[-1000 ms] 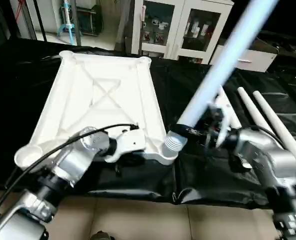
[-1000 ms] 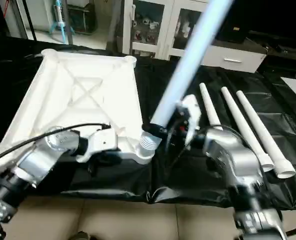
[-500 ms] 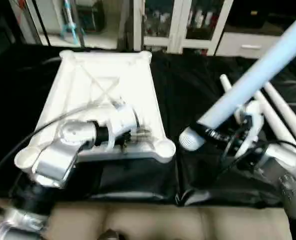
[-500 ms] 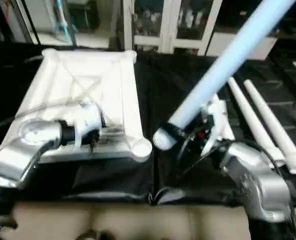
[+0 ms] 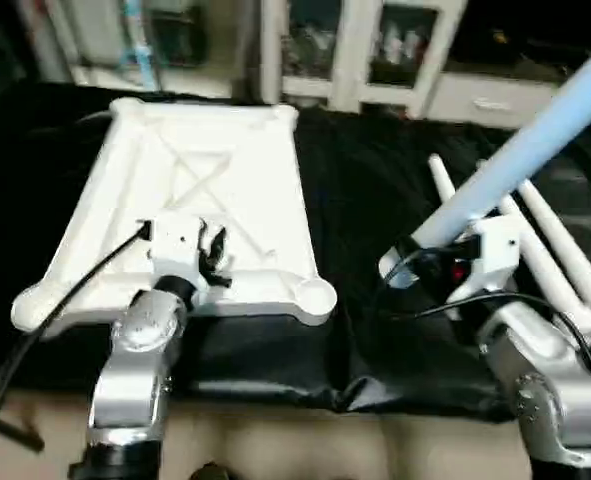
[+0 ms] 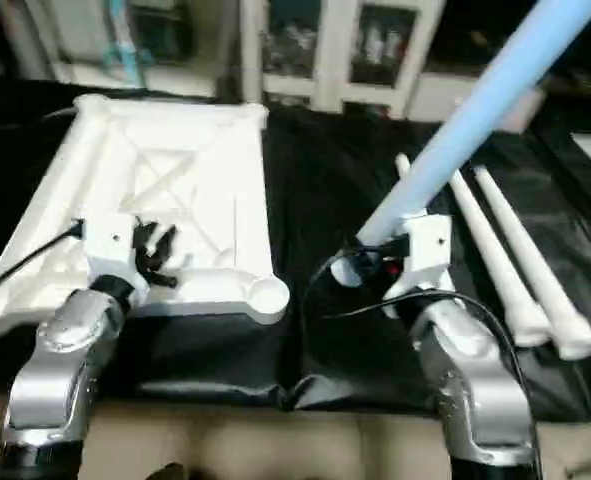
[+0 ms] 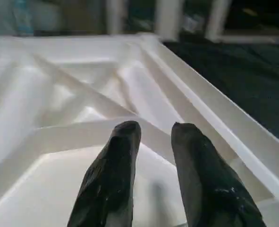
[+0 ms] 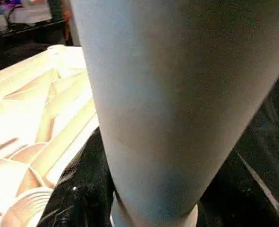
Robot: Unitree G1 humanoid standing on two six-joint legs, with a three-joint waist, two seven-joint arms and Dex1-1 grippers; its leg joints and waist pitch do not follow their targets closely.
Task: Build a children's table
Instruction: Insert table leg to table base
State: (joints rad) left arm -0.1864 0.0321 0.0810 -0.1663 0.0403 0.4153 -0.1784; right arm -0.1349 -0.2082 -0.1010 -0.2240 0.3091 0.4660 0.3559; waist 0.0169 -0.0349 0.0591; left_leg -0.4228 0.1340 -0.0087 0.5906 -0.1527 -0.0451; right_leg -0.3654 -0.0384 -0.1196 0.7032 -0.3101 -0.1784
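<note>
**Over the black bench: one leg held aloft, tabletop lying ribs up**

Nearest the robot, the left gripper [image 5: 211, 252] hovers over the near end of the tabletop [image 5: 190, 190], its two black fingers [image 7: 115, 170] standing a little apart with nothing between them. From the left wrist view, the jaws point along the ribbed underside, above a cross rib and clear of the plastic, as far as can be seen. No brand, label or writing can be read on the tabletop, the legs or the arms.

To the right, the right gripper [image 5: 422, 262] holds a long white leg [image 5: 535, 135] near its thick end; its jaws are closed around the tube. That leg slants up and away to the right, its thick end raised above the cloth, just beside the tabletop's near right corner socket [image 5: 318, 297] but apart from it. In the right wrist view the tube passes close before the camera, with the socket off to one side.

The tabletop lies upside down on the black cloth of the bench [image 5: 365, 200], X-ribs facing up, rounded lobes at its corners.

Farther right, three more legs [image 6: 540, 285] lie side by side on the cloth.

Beyond the bench stands a white cabinet [image 5: 370, 50] with glass doors; nothing on it is legible.
</note>
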